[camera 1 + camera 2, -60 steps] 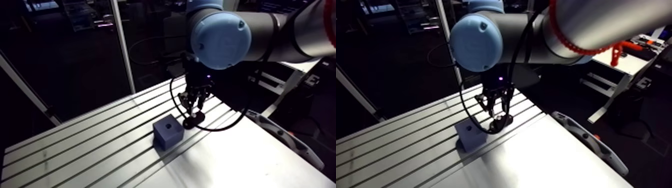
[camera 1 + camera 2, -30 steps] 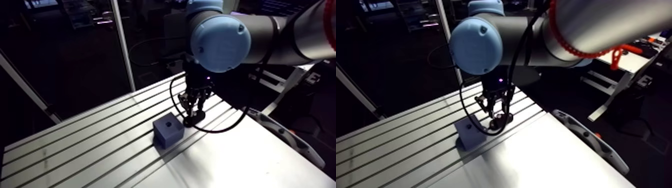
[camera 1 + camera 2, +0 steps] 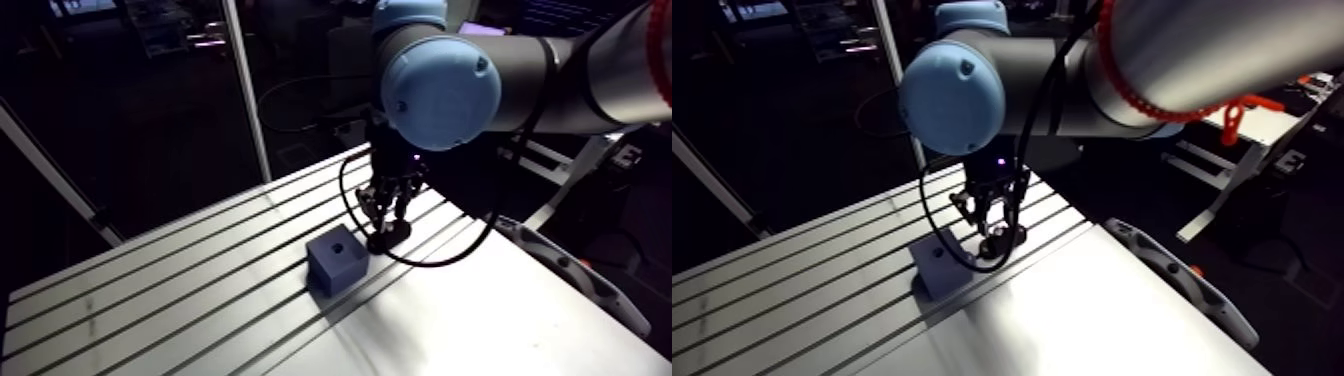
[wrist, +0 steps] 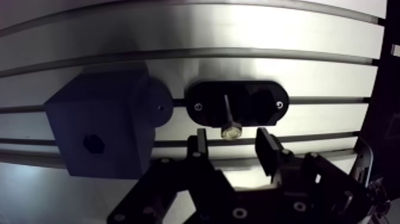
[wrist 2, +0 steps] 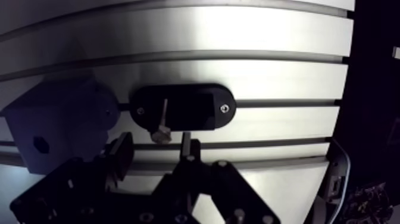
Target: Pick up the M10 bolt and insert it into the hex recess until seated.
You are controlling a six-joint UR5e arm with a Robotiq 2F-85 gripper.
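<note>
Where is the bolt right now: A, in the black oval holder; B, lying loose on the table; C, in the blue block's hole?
A: the bolt sits in the black holder, and the hole in the blue block is empty.

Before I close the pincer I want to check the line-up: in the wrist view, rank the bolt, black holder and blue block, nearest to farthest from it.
1. Bolt: just ahead of the open pincer, centred between its fingers.
2. Black holder: under the bolt, slightly further ahead.
3. Blue block: off to one side, past the holder's end.
</note>
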